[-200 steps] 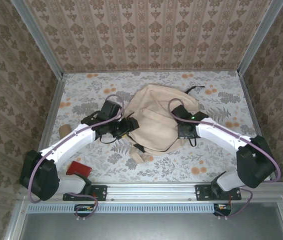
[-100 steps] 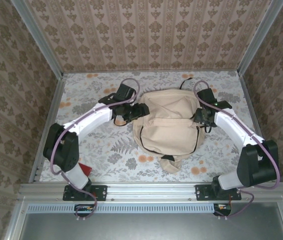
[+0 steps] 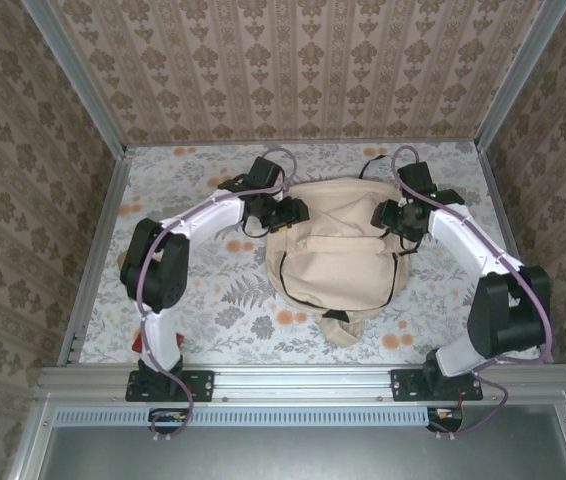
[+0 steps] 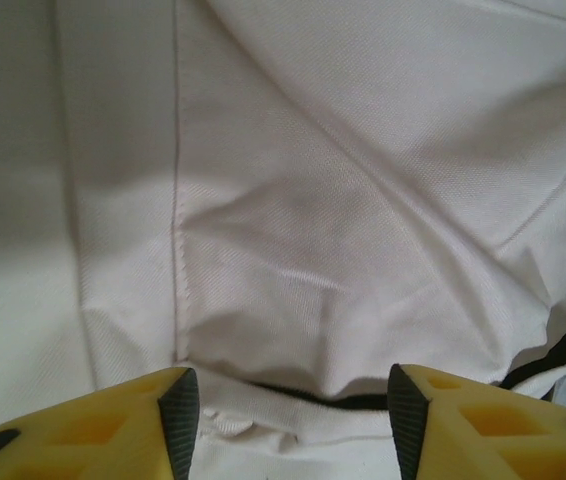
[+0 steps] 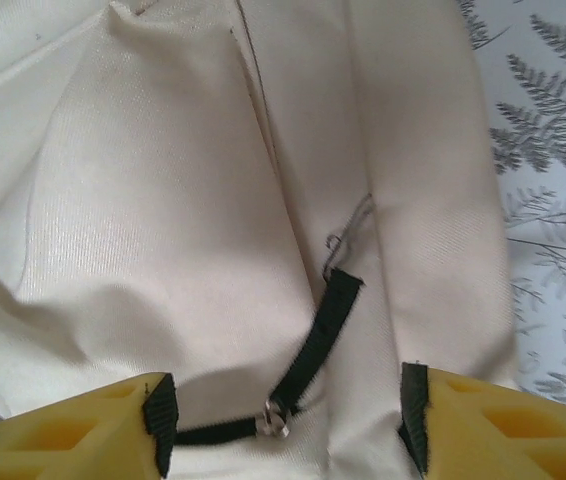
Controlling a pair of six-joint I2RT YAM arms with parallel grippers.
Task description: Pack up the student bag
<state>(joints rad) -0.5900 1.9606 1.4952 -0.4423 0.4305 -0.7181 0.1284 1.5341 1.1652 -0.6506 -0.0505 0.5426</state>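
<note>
Matt woven cloth student bag [image 3: 333,265], black webbing strap [image 5: 325,322], shiny metal fitting [image 5: 275,420]

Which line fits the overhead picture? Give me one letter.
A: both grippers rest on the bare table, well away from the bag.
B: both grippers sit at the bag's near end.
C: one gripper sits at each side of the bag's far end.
C: the left gripper and the right gripper flank the far end of the bag, one on each side.
</note>
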